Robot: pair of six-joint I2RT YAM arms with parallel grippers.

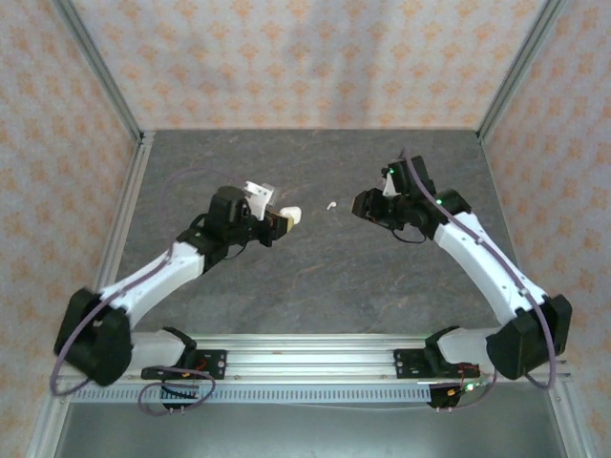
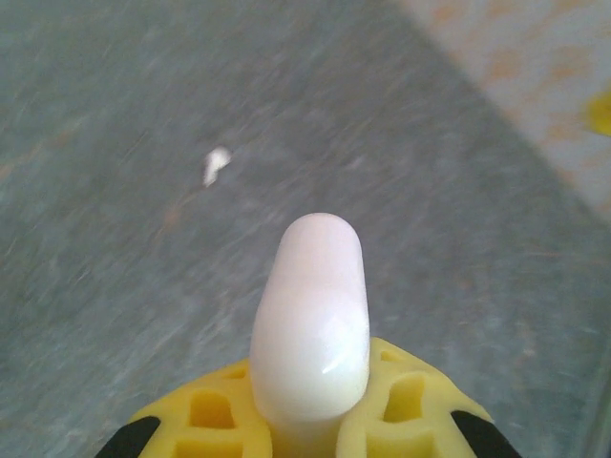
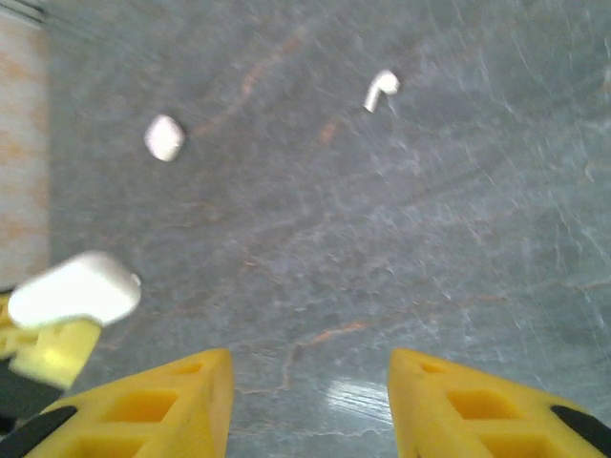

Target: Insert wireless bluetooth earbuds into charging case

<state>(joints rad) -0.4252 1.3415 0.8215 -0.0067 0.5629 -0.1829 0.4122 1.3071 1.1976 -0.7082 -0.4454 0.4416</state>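
My left gripper [image 1: 284,221] is shut on a smooth white charging case [image 1: 292,218], which sticks out past the yellow fingertips. In the left wrist view the case [image 2: 310,315] stands clamped in that gripper [image 2: 310,391]. One tiny white earbud [image 1: 331,204] with a short stem lies on the grey table between the two grippers; it shows as earbud [image 2: 217,164] and earbud [image 3: 382,89] in the wrist views. My right gripper [image 1: 362,203] hovers just right of it, and the right wrist view shows the gripper [image 3: 310,372] open with nothing between its fingers. The held case [image 3: 76,286] is at the left there.
A second small white rounded piece [image 3: 164,137] lies on the table farther off; what it is I cannot tell. The grey marbled table [image 1: 315,277] is walled by patterned panels and metal frame posts [image 1: 124,219]. The arms' base rail [image 1: 305,358] runs along the near edge.
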